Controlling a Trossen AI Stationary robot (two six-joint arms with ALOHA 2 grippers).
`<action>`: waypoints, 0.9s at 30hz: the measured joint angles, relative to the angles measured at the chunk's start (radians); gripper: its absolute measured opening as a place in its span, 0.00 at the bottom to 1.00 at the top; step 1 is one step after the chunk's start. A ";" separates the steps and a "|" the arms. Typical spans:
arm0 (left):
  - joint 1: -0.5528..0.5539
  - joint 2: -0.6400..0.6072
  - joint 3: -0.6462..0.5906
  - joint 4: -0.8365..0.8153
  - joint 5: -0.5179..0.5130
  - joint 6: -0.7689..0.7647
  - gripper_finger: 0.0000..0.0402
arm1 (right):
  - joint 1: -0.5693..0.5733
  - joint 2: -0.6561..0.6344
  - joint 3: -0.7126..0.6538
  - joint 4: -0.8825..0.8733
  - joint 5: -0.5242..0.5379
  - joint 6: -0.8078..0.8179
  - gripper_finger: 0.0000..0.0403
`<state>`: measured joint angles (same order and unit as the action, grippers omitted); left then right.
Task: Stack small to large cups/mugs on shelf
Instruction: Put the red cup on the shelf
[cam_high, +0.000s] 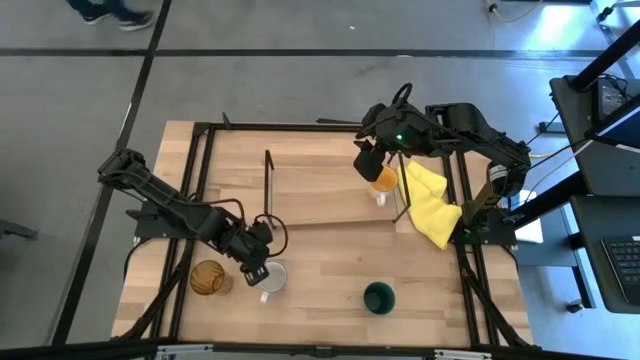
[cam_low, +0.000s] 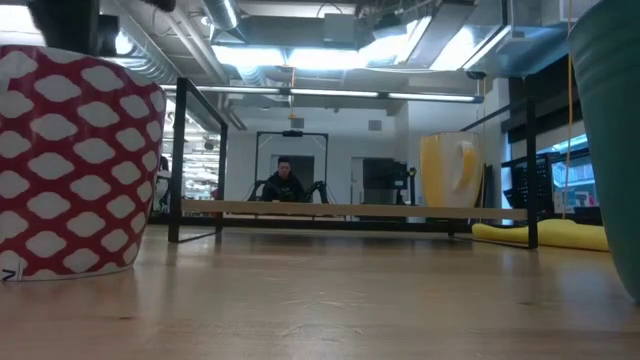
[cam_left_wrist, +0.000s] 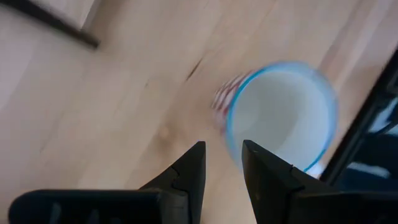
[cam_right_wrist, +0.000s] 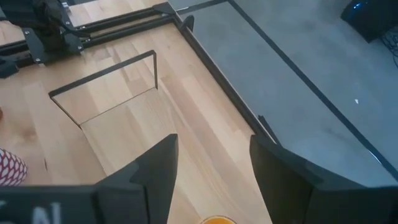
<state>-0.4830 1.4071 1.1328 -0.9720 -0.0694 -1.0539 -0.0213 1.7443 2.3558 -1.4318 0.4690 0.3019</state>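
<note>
Wooden table on grey floor, black frame around it. Shelf sits upper centre of the high view, wire end frames at both ends. Right gripper hangs over the shelf's right end, fingers apart, high above and off to one side of the orange-inside mug standing on the board; yellow cloth right beside it. Left gripper lower left, fingers apart with a narrow gap, at the rim of the white mug, red-patterned outside. Amber glass tumbler just left of it. Dark green cup lower centre-right, well apart. Person seated far back in the low view.
</note>
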 joint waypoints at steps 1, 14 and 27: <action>0.003 0.000 0.000 -0.022 0.013 0.008 0.25 | -0.001 0.000 0.000 -0.002 0.000 0.000 0.50; 0.001 0.051 0.000 0.045 0.085 -0.050 0.25 | -0.023 0.000 0.000 -0.004 -0.001 0.000 0.50; -0.013 0.112 0.000 0.060 0.004 -0.059 0.25 | -0.023 0.000 0.000 -0.003 -0.020 0.007 0.50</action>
<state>-0.4957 1.5192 1.1328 -0.9123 -0.0658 -1.1126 -0.0441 1.7443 2.3558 -1.4353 0.4492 0.3088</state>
